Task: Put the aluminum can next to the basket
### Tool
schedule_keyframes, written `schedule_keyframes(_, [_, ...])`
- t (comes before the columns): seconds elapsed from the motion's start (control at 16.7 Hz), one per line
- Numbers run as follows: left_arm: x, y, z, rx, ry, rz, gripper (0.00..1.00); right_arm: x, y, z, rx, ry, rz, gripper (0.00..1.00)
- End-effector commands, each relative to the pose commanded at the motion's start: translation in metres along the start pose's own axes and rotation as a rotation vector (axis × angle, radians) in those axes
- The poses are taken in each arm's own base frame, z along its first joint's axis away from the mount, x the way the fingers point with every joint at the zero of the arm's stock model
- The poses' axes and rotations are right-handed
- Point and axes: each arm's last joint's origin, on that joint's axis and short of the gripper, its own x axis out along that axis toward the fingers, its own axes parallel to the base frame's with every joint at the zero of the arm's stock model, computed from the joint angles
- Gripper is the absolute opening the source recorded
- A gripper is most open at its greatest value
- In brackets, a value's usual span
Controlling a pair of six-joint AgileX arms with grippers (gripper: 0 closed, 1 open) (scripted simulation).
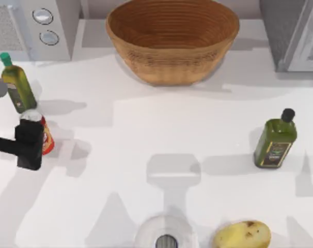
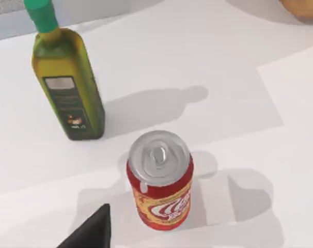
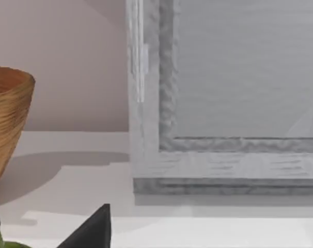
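So the small red and orange aluminum can with the silver top [image 1: 42, 135] stands upright near the left edge of the white table [image 1: 146, 139], just in front of a green-capped olive oil bottle [image 1: 17, 85] and well apart from the big round light-brown wicker basket [image 1: 172, 39] at the back middle. The left gripper [image 1: 30, 147] sits right over and beside the can in the top view. The left wrist view looks down on the can's lid [image 2: 158, 157], with one dark fingertip [image 2: 92, 232] poking in low and to the side, off the can. Honestly I can't tell whether the fingers are spread or pinched, and nothing shows them clamped on the can yet.

My read is that this is the grab step, nothing moved yet. To do it well, I'd centre the can between the fingers and come down far enough to catch the body, not the slick rim. Watch that neighbouring bottle: it's close, and a wide approach could knock it over. Lift straight up before swinging toward the basket, then set the can down on bare table just beside the basket wall, not inside.

The right arm looks parked off on the right; its camera faces a grey framed panel [image 3: 223, 103]. The black-capped bottle [image 1: 275, 139] and the potato [image 1: 243, 235] are out of the way.
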Motion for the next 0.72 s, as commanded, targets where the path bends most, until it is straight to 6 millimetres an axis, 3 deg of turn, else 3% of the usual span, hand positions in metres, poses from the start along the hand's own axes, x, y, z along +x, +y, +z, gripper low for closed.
schedule_keyframes(0.18, [0.034,-0.016,0.032,0.089,0.301,-0.082,1.0,0.0,0.0,0.0,0.0,0.0,0.0,1.0])
schedule_keyframes(0.42, [0.095,-0.05,0.064,0.223,0.678,-0.174,1.0,0.0,0.0,0.0,0.0,0.0,0.0,1.0])
schedule_keyframes(0.72, [0.166,-0.104,0.09,0.366,0.96,-0.245,1.0,0.0,0.0,0.0,0.0,0.0,0.0,1.0])
